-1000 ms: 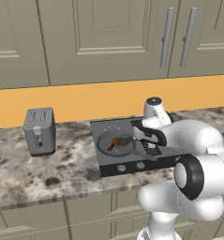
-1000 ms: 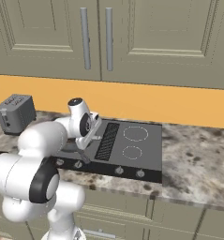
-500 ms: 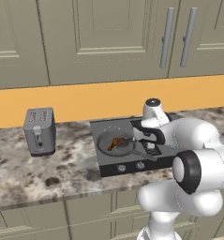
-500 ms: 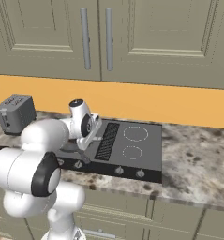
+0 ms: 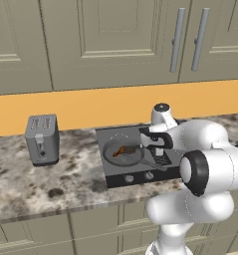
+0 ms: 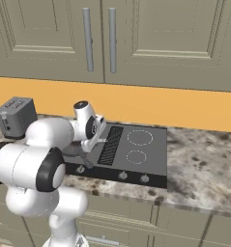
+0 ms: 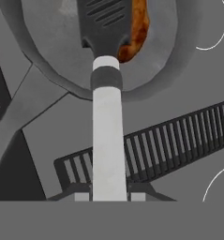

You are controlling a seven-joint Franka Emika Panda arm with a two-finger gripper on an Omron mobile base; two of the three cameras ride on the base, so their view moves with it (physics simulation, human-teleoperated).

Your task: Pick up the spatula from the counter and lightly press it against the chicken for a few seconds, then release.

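Note:
My gripper (image 7: pixel 109 197) is shut on the white handle of the spatula (image 7: pixel 106 140), one fingertip on each side of it. The spatula's black slotted blade (image 7: pixel 106 21) lies over the left side of the browned chicken piece (image 7: pixel 138 33) inside the grey pan (image 7: pixel 48 42); the rest of the chicken shows to the blade's right. From the left base camera, the gripper (image 5: pixel 153 142) hovers just right of the pan (image 5: pixel 113 158), with the chicken (image 5: pixel 124 149) in the pan's middle.
The pan sits on the left burner of a black cooktop (image 6: pixel 146 159), whose centre vent grille (image 7: pixel 179 140) passes under the spatula handle. The pan's handle (image 7: pixel 19 122) points away from the blade. A grey toaster (image 5: pixel 42 139) stands on the granite counter, left of the cooktop.
The arm's elbow has risen slightly. The spatula blade stays over the chicken and the grip on the handle is unchanged.

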